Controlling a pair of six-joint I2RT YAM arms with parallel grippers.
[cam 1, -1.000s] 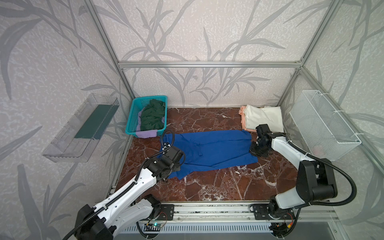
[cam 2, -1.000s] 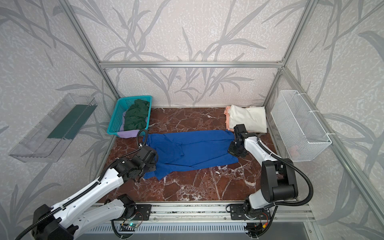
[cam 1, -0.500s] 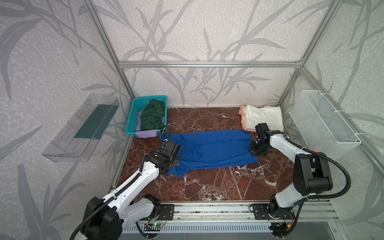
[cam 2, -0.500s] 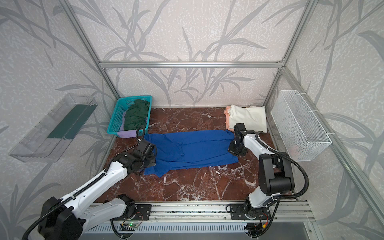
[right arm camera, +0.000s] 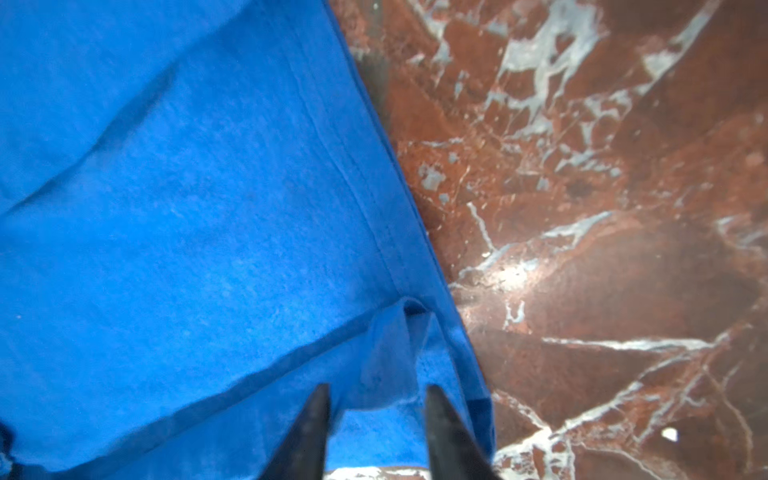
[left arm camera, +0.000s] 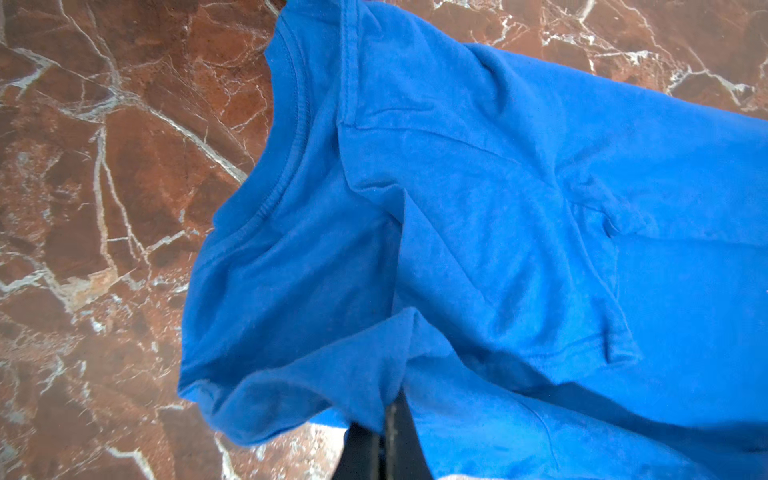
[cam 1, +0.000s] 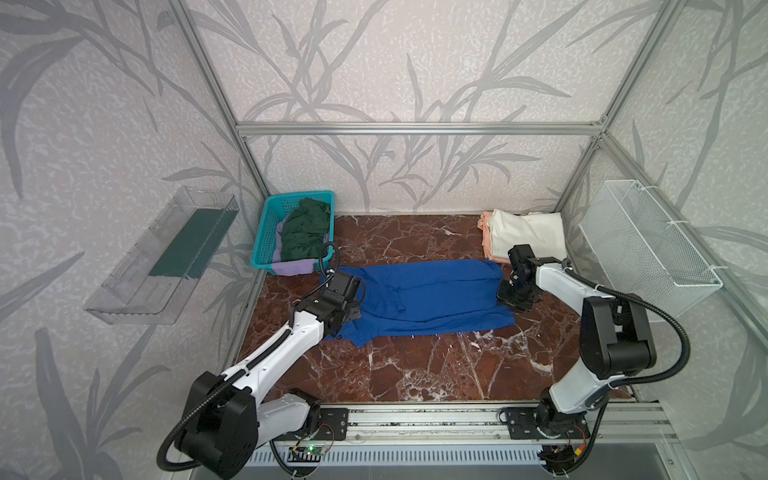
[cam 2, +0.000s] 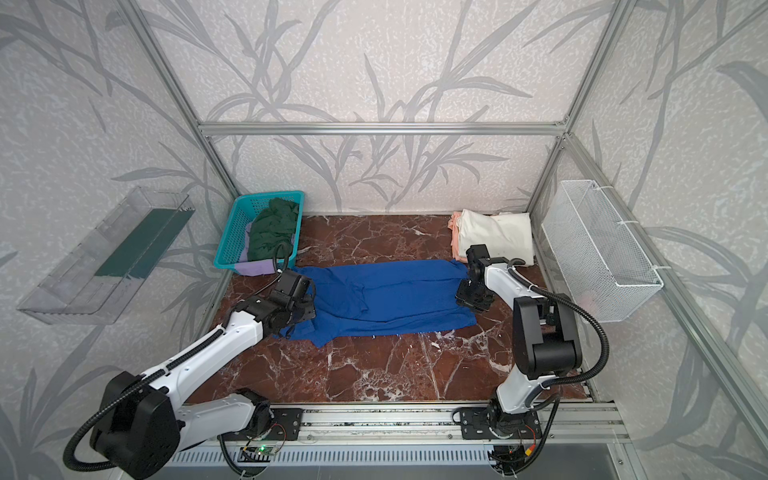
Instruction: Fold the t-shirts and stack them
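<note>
1. Clear wall bin (cam 1: 166, 257): mounted off the surface (cam 1: 415, 365), far left.
2. Teal basket (cam 1: 266, 232): holds dark green tee (cam 1: 305, 232) over lavender tee (cam 1: 293, 268), both unfolded.
3. Left tool (left arm camera: 384, 428): clenched on a pinch of cloth at the shoulder end of the blue t-shirt (cam 1: 432, 297).
4. Blue t-shirt: spread lengthwise mid-surface, wrinkled, one sleeve poking toward the robot.
5. Right tool (right arm camera: 376, 399): jaws apart over the hem corner, holding nothing.
6. Cream tee (cam 1: 528, 235) stacked on peach tee (cam 1: 485, 237): folded, back right.
7. Wire basket (cam 1: 648, 241): on the right wall.

Risk: with one end held and the other free, any pull by the left tool would likely drag and bunch the shirt. The right jaws might catch a single hem layer, skewing the fold.
</note>
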